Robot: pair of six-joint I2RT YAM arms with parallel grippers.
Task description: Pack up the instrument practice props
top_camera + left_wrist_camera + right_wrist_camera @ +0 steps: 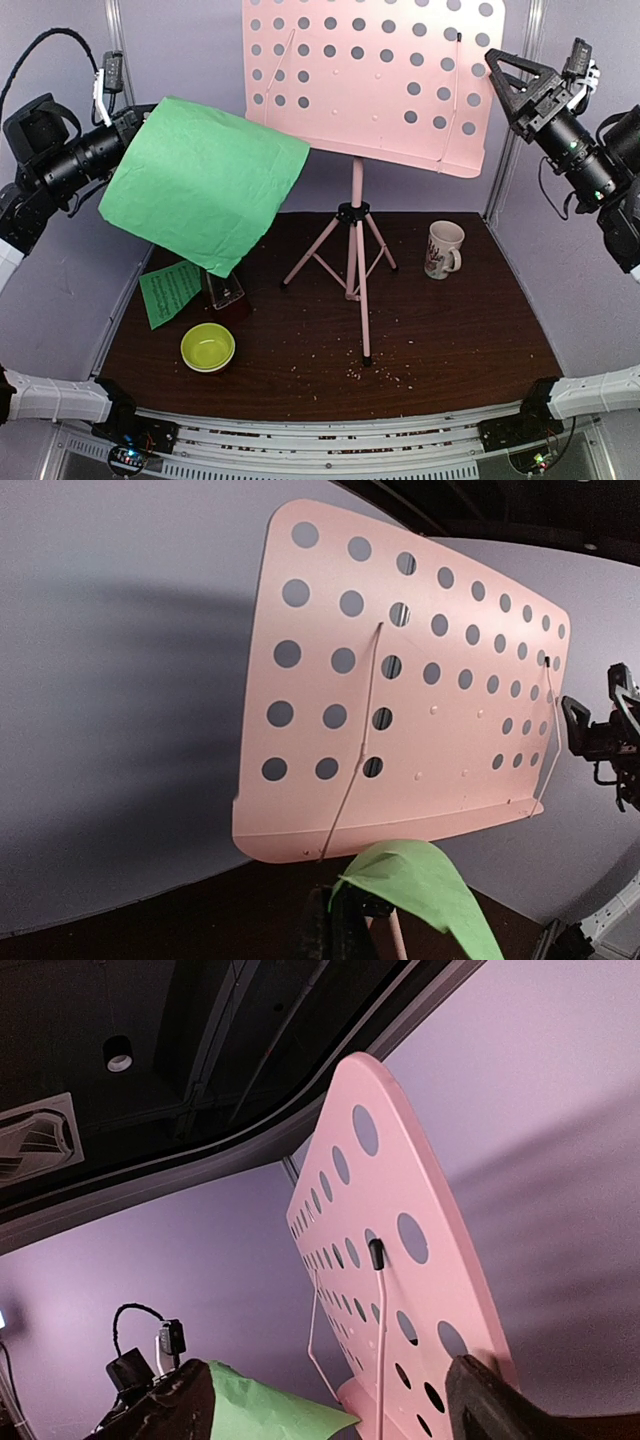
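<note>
Nearest the near edge, toward the left corner of the surface [450,340], sits the bowl [208,347]. Behind it, by the left edge, a small green page [170,292] rests just beside the metronome [225,295], whose top is hidden under the sheet [200,180].

Left tool [138,120]: clamped on one edge of the large green sheet, holding it raised above the left half of the surface; the sheet droops in a curve.

Stand [355,240]: upright at mid-surface, tripod spread, perforated desk [375,80] on top.

Right tool [497,78]: fingers wide apart, gripping nothing, just beside the desk's upper right corner.

Mug [444,248]: upright, right of the stand.
</note>
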